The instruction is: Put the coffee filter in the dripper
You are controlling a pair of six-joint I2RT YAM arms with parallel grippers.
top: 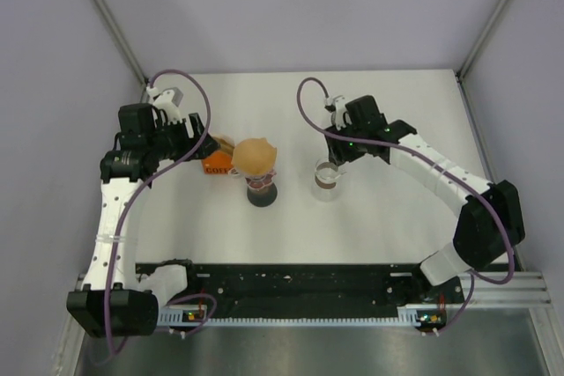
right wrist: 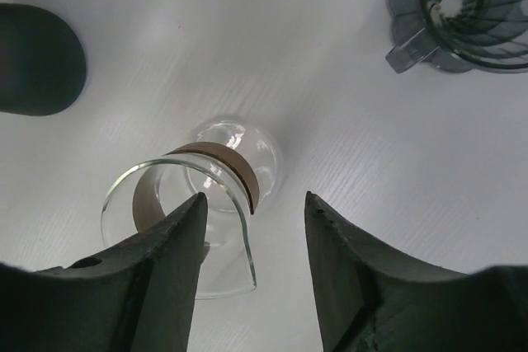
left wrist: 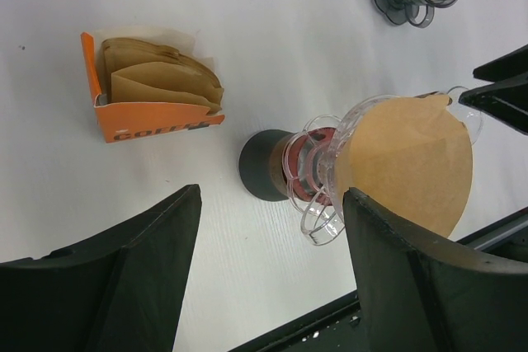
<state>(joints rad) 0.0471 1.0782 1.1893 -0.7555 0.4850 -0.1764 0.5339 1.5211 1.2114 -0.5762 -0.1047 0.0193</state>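
Filter (left wrist: 408, 162), brown paper cone, seated in clear dripper (left wrist: 318, 208) at centre-right of left-wrist view, on dark base (left wrist: 260, 162); left gripper (left wrist: 272, 195) released and empty, right gripper (right wrist: 255, 198) parted over rim of carafe (right wrist: 219, 158) (no pinch evident); recommended handling: withdraw straight upward, brushing nothing, so cone sits flush.

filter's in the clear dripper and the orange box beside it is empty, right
Not empty: the left wrist view shows brown filters inside the orange box. The filter does sit in the clear dripper.
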